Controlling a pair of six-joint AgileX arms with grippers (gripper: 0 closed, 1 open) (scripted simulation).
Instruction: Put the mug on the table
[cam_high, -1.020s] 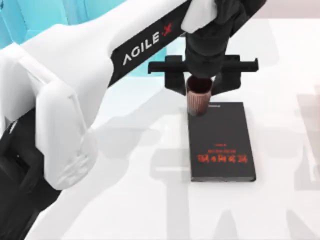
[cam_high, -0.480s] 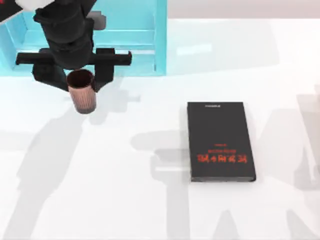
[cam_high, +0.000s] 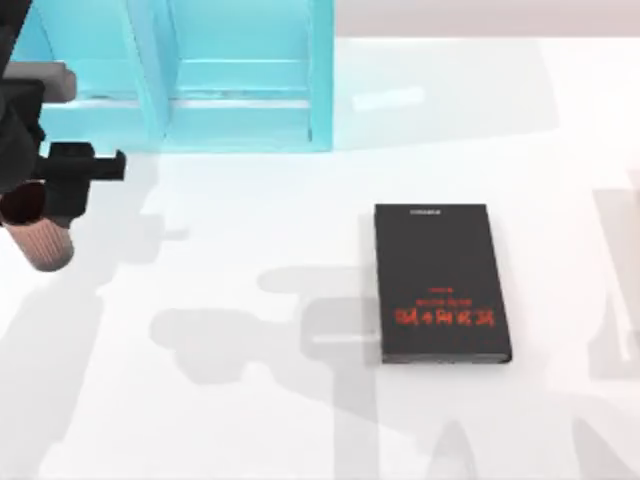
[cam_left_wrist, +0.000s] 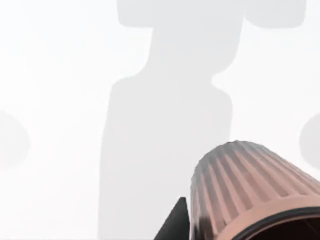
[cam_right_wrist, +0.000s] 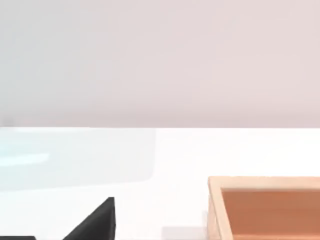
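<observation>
The reddish-brown ribbed mug (cam_high: 45, 245) hangs at the far left of the top view, over the white table (cam_high: 250, 410). My left gripper (cam_high: 30, 195) is shut on it from above, its black crossbar reaching right. In the left wrist view the mug (cam_left_wrist: 250, 185) is close up, with one dark finger (cam_left_wrist: 175, 225) beside it and the gripper's shadow on the tabletop (cam_left_wrist: 50, 100) below. My right arm is parked, and a dark part of the right gripper (cam_right_wrist: 95, 222) shows low in the right wrist view.
A black book with red lettering (cam_high: 440, 285) lies flat right of the table's middle. A turquoise shelf unit (cam_high: 230, 90) stands at the back left. A wooden box (cam_right_wrist: 265, 205) shows in the right wrist view.
My left gripper has carried the mug from the book's far end leftward across the table, past the shelf front, to the far left edge.
</observation>
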